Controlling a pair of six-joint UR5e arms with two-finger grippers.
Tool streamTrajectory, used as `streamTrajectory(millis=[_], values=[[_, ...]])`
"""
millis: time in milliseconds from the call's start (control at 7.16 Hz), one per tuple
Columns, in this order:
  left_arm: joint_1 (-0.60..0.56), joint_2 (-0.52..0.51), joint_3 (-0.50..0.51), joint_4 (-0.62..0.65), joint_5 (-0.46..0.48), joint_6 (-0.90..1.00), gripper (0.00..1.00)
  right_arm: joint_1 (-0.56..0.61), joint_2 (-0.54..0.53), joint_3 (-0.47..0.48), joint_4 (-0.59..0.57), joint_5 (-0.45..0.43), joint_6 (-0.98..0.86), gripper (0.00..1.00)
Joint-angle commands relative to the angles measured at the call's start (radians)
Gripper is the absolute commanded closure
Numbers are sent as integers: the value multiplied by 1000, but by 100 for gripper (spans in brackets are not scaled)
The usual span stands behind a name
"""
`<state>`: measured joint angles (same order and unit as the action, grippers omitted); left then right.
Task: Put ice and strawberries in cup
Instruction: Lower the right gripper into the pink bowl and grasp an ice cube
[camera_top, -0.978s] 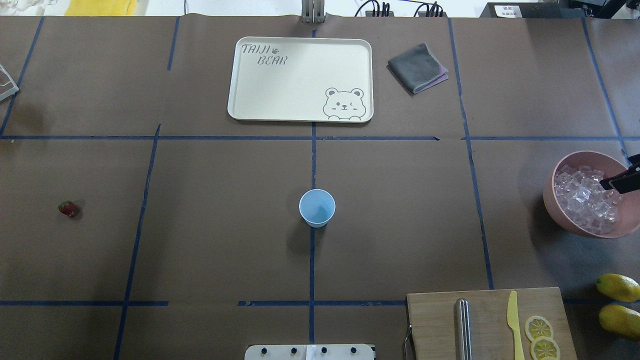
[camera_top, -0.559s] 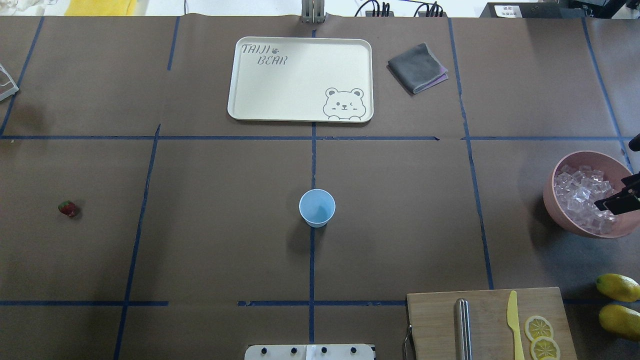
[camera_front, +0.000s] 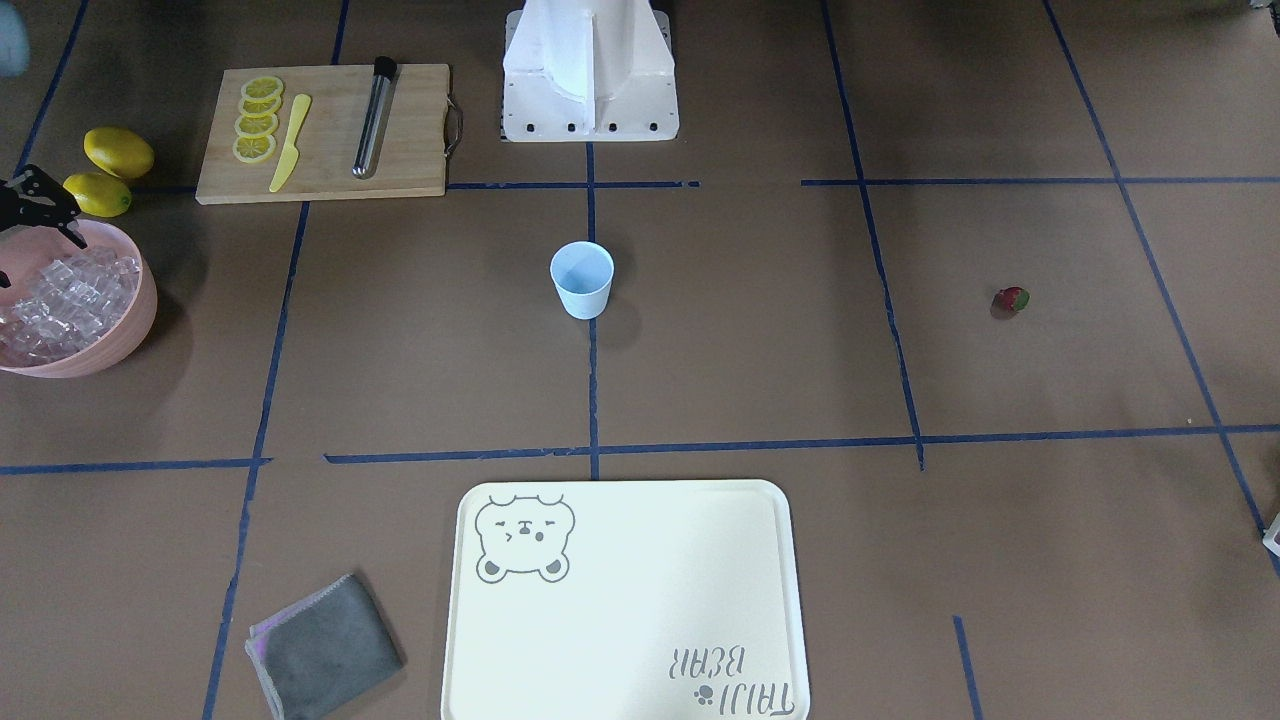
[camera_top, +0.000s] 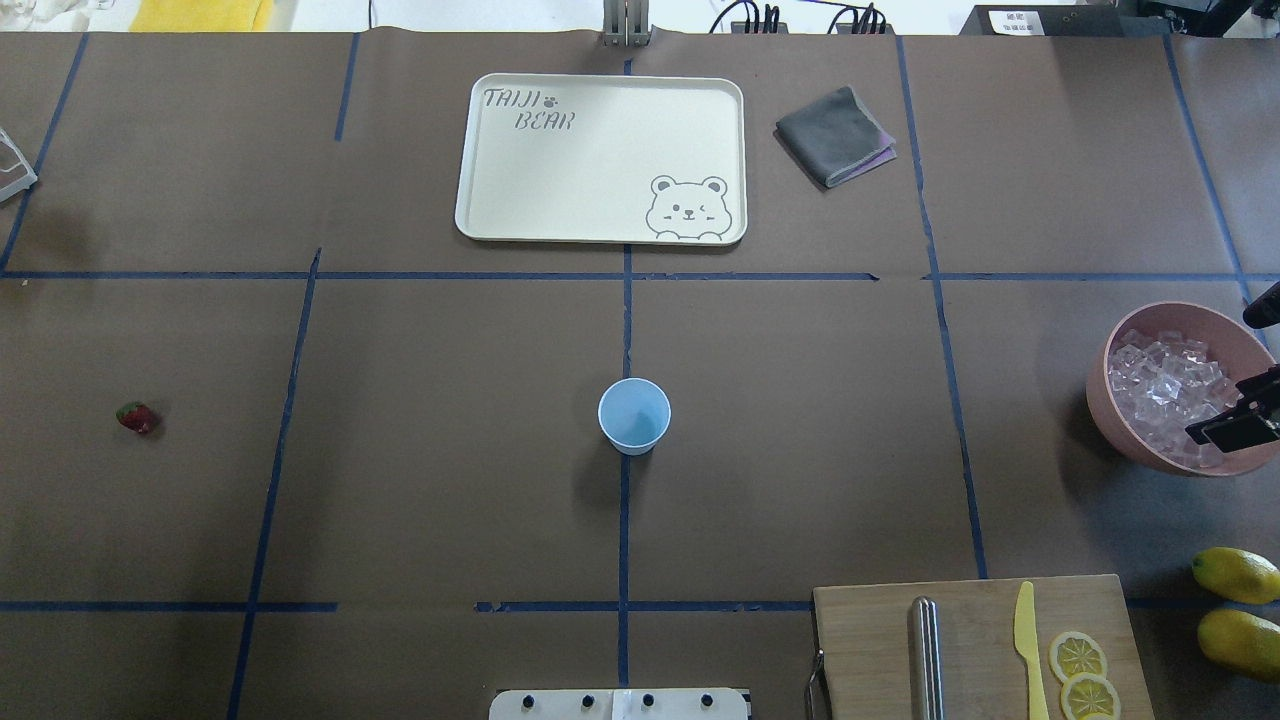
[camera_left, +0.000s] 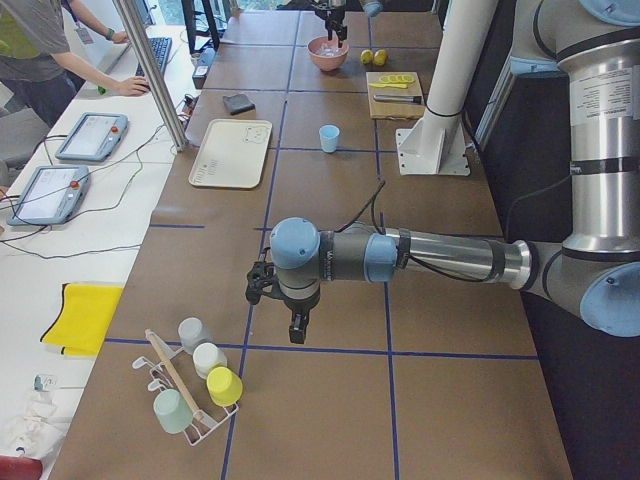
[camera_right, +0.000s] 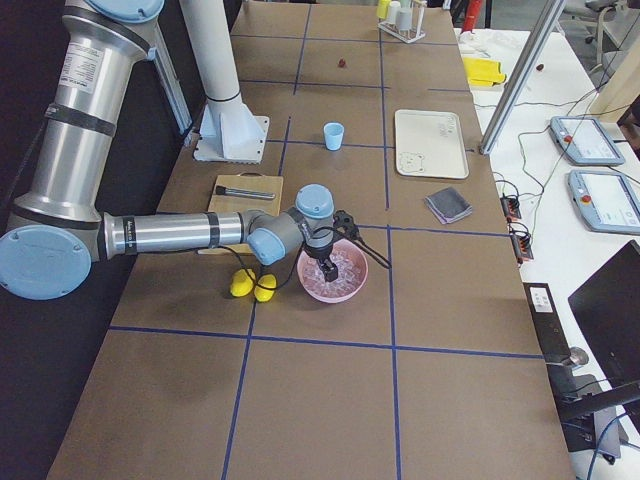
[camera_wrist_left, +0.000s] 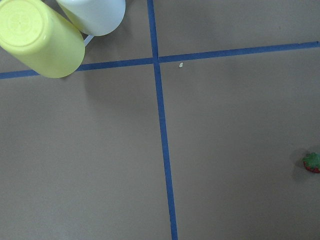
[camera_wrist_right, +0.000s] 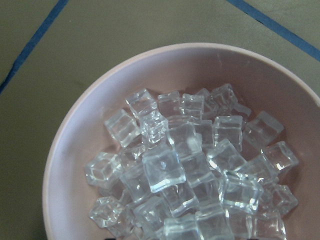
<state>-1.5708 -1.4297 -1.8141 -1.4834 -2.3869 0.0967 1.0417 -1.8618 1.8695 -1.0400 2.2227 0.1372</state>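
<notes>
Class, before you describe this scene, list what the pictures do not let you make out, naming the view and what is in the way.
1. Right gripper: the overhead view's right edge cuts it off above the ice.
2. Left gripper: seen only in the exterior left view, from an awkward angle.
3. Strawberry: cut by the left wrist view's right edge.

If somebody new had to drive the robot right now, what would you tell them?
Left gripper: above bare table, near the strawberry. Open.
Right gripper: over the ice in the bowl. It holds no cube yet.
Cup: empty, mid-table.
Done: nothing is in the cup yet.
Left to do: ice and the strawberry into the cup.
</notes>
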Motion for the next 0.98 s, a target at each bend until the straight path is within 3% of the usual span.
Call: streamTrajectory(millis=[0,838], values=[[0,0,1,0,0,0,0,-9,3,-15,0,-40,-7,11],[0,0,-4,0,0,0,0,-19,9,-21,-5,-17,4,18]])
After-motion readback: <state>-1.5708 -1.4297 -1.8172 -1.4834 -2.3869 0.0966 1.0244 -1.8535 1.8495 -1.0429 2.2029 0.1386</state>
